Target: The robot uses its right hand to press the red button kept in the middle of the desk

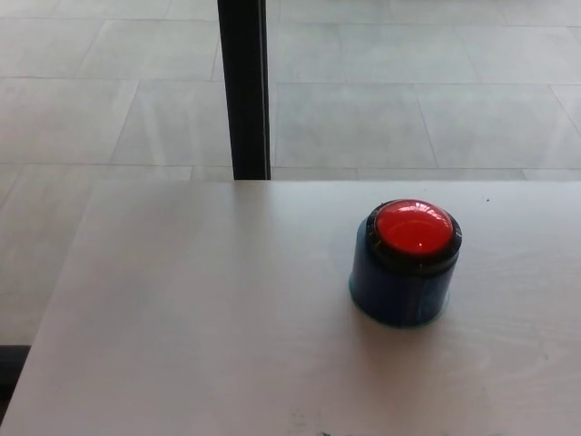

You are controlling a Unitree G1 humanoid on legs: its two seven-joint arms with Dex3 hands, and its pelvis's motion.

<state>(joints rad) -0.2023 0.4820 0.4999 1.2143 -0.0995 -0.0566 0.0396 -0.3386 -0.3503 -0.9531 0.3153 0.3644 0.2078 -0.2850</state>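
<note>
A round red button point(414, 227) with a black ring sits on top of a short blue cylinder base point(399, 292). It stands on the pale desk point(200, 309), right of the picture's middle. Nothing touches the button. Neither of my hands nor any part of my arms shows in the head view.
A black upright post point(244, 89) rises just behind the desk's far edge. Beyond it lies a grey tiled floor point(408, 100). The desk's left edge runs diagonally at the lower left, with a dark patch point(9, 368) below it.
</note>
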